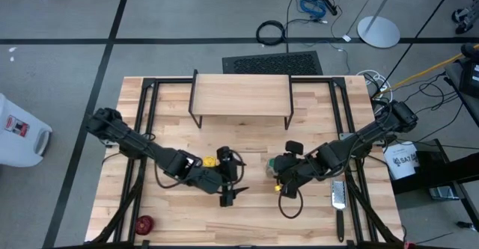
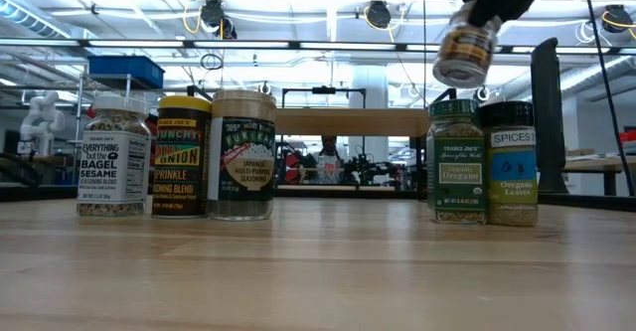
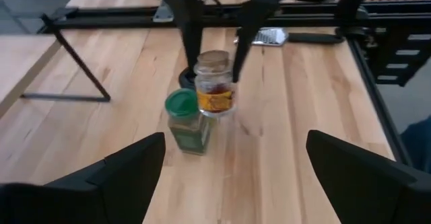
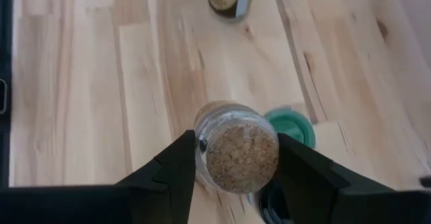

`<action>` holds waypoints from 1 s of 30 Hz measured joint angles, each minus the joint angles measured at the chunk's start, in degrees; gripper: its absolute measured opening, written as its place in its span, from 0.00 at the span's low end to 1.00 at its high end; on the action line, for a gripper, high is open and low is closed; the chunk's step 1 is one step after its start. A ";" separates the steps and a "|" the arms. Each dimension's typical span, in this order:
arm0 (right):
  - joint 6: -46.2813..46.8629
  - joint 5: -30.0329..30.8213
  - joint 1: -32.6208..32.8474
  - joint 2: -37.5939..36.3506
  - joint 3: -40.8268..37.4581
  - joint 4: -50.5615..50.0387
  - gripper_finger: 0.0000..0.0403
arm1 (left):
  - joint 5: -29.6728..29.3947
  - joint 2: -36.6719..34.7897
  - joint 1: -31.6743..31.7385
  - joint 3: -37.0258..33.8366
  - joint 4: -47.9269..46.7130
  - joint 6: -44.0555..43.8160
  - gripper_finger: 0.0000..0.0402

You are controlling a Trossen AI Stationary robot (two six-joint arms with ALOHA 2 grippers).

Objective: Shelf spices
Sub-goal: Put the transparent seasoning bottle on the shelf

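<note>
My right gripper (image 1: pixel 281 176) is shut on a small clear jar (image 3: pixel 215 88) that has an orange label and a tan top, and holds it above the table. Just beneath it stand a green-lidded jar (image 3: pixel 185 120) and a dark-lidded one (image 2: pixel 512 162). Three more spices stand on their bases to the left: a white-capped jar (image 2: pixel 112 157), a yellow one (image 2: pixel 184 157) and a beige one (image 2: pixel 242 155). My left gripper (image 1: pixel 228 189) hovers open nearby, pointing at the held jar with nothing between its fingers. The shelf (image 1: pixel 241 98) stands at the table's far side. My right gripper pinches the clear jar's round side wall (image 4: pixel 205 158), toward its upper end, between its two fingers (image 3: pixel 244 32). The fingers slant down from above and from the table's right. The jar (image 2: pixel 465 48) hangs lifted clear of the table, tilted, above the green-lidded jar.
A flat metal grater (image 1: pixel 338 197) with a black handle lies near the right front edge. A small red round object (image 1: pixel 144 223) sits at the front left. Bare wood lies between the jars and the shelf.
</note>
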 joint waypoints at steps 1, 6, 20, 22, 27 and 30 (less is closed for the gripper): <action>-0.54 0.02 -0.01 0.00 0.00 0.81 0.42 | 0.56 0.29 0.57 0.00 0.11 -0.65 0.92; -3.48 0.04 -0.01 0.00 0.00 5.33 0.42 | 6.38 2.69 2.82 0.02 3.33 -2.24 0.92; -8.23 1.27 -0.40 0.00 0.00 13.24 0.43 | 8.44 5.56 3.77 0.01 9.40 -2.17 0.92; -8.56 1.27 -0.59 0.00 0.00 14.01 0.43 | 8.35 5.54 3.77 0.00 9.87 -2.14 0.92; -8.62 1.30 -0.67 0.00 0.00 14.21 0.43 | 8.22 5.54 3.84 0.02 9.48 -1.71 0.92; -8.64 1.31 -0.67 0.00 0.00 14.19 0.43 | 8.22 5.78 4.23 0.01 9.25 -1.69 0.92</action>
